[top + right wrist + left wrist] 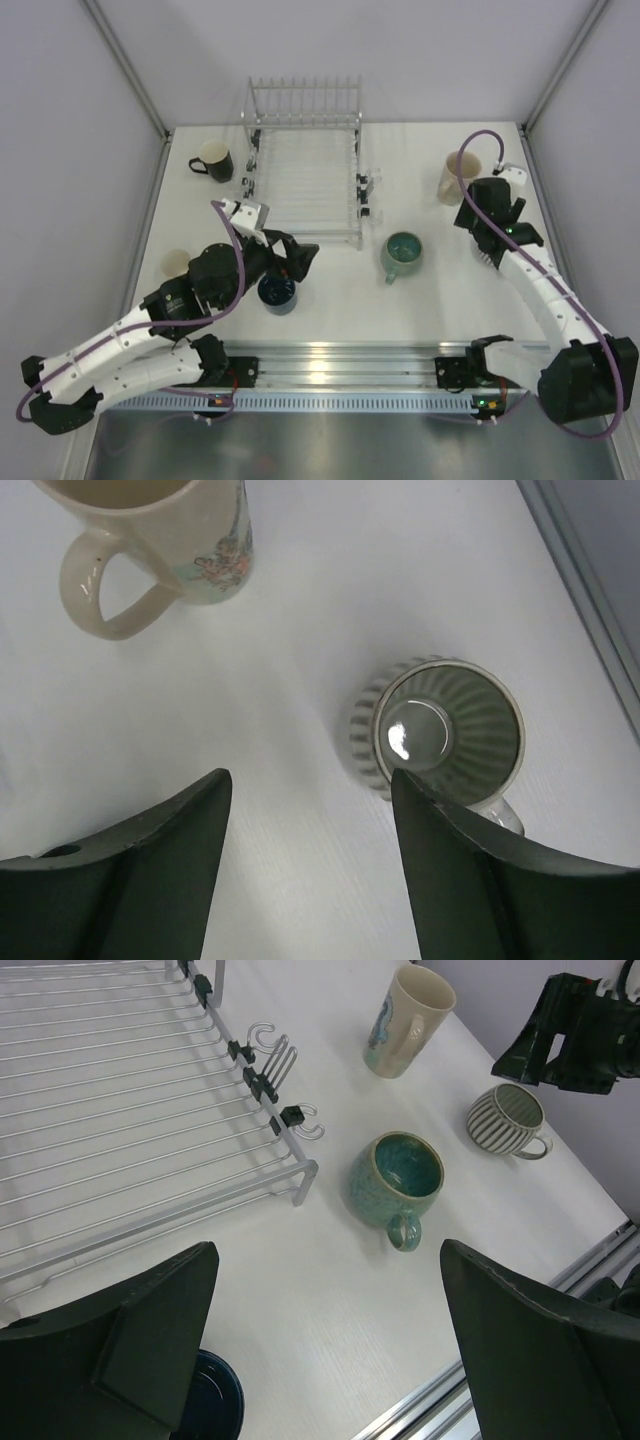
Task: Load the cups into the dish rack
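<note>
The silver wire dish rack [305, 180] stands at the back centre with nothing in it; its corner shows in the left wrist view [305, 1167]. My left gripper [300, 262] [328, 1260] is open and empty, well above the dark blue cup [277, 292] [215, 1400]. The teal-green cup [403, 254] [395, 1178] stands right of the rack. My right gripper [487, 232] [310, 780] is open and empty, over the table just left of the ribbed beige cup [445, 730] [508, 1120]. The tall cream mug [457, 177] [150, 540] stands behind it. The black mug [213, 160] is at the back left.
A small yellowish cup [177, 263] sits at the left, partly hidden by my left arm. A metal rail [330, 360] runs along the near edge. Grey walls close in both sides of the table.
</note>
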Robot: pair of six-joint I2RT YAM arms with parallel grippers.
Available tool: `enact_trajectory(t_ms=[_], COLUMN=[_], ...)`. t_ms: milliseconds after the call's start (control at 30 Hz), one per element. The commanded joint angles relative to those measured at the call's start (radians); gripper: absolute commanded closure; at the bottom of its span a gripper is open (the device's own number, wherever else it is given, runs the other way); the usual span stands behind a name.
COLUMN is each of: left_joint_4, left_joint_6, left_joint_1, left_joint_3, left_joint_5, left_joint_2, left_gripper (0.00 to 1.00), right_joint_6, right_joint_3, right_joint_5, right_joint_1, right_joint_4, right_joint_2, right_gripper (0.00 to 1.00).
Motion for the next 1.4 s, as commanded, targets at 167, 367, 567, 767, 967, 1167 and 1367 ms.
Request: enact_trajectory(t_ms=[167,367,567,767,967,1167,1367], left_joint_4=[0.063,0.060,0.060,0.060,0.058,0.055,0.057], left_joint_6=[0.028,0.043,0.049,0.049,0.053,0.057,0.060], left_joint_1=[-0.001,-0.001,-0.001,-0.001,-0.001,-0.001,-0.001], left_joint_3=[-0.008,-0.025,-0.018,-0.020,-0.006,-0.005,0.000], left_joint_5=[0.007,-0.013,-0.001,-0.003,-0.003,-0.003,0.025], left_joint_2=[-0.044,-0.067,-0.060,-0.066,-0.067,-0.077,-0.060], left_gripper=[0.02,0.02,0.02,0.02,0.02,0.02,0.02], right_joint_6=[-0.021,-0.027,-0.030,-0.027,-0.013,-0.013,0.002], right_joint_3=[0.007,-0.030,-0.034,-0.048,-0.027,-0.017,-0.010], right_joint_5=[-0.069,-0.079,-0.096,-0.062,-0.096,-0.174,-0.210], right_joint_1=[-0.125,-0.165,-0.168,-0.176,-0.179,-0.234,-0.237], right_joint_4=[0.096,0.136,0.135,0.141,0.128,0.125,0.092], right_joint_2=[0.176,0.205,0.246,0.277,0.352,0.339,0.268], right_gripper=[0.49,0.49,0.49,0.51,0.53,0.68,1.00])
